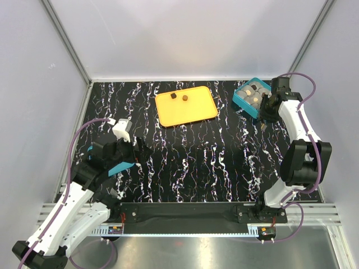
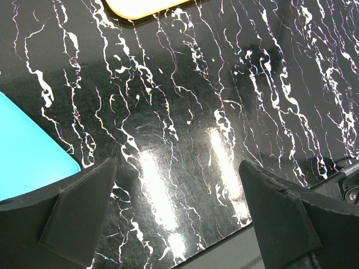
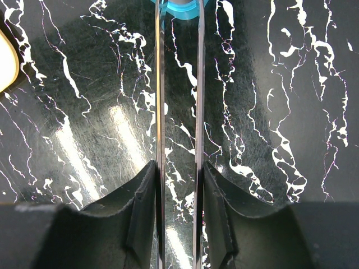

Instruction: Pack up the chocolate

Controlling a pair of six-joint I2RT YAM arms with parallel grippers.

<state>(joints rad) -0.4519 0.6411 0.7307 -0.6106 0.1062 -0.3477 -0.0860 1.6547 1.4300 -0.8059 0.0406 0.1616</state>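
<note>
Orange tray [image 1: 190, 109], teal box [image 1: 238, 101], dark brown and cream chocolate [image 1: 184, 99], silver tweezers [image 3: 160, 112], black table [image 1: 202, 162] with white marble veins.

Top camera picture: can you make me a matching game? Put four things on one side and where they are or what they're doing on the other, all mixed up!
Things:
1. orange tray
2. teal box
3. left hand
4. tweezers

Places or states:
A. gripped in the right hand
B. wide open, holding nothing
C. two chocolates sit on it
D. far right, with more chocolates inside

Pairs: 1-C, 2-D, 3-B, 4-A
</note>
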